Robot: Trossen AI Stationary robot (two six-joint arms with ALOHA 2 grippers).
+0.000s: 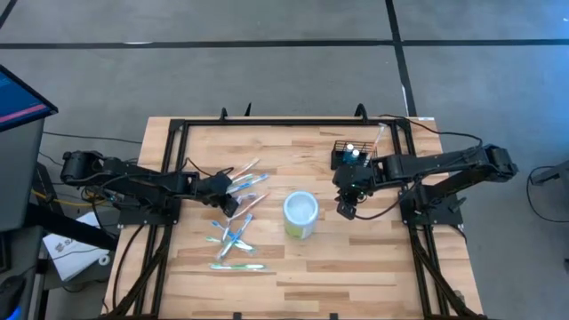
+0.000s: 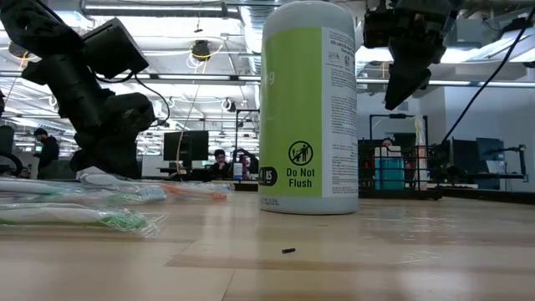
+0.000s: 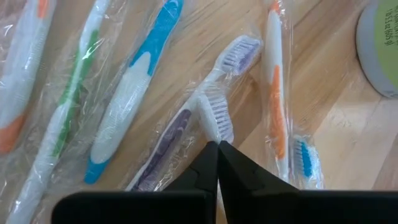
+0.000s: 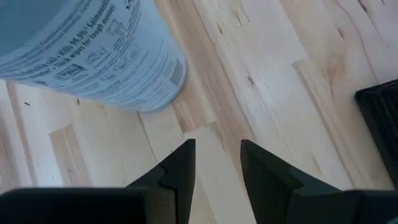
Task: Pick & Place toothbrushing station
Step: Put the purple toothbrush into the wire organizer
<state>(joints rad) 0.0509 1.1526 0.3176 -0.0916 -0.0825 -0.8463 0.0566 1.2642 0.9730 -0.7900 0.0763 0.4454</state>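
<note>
Several toothbrushes in clear wrappers lie flat on the wooden table, left of a white-and-green cup that stands upright. The black mesh toothbrushing station stands at the far right and holds small items. My left gripper is shut and slants down, its tips at the white-bristled head of one wrapped toothbrush, which lies across a purple-handled one. My right gripper hangs open above bare table between the cup and the station, touching nothing. My left gripper's shut tips meet at the near end of the white-bristled head, coming from above at a slant. Whether any wrapper or bristle is caught between them, I cannot tell. The toothbrush lies on the others and on the table.
More wrapped toothbrushes lie either side of my left gripper: blue, green, orange. A black frame borders the table. Bare wood lies near the front right.
</note>
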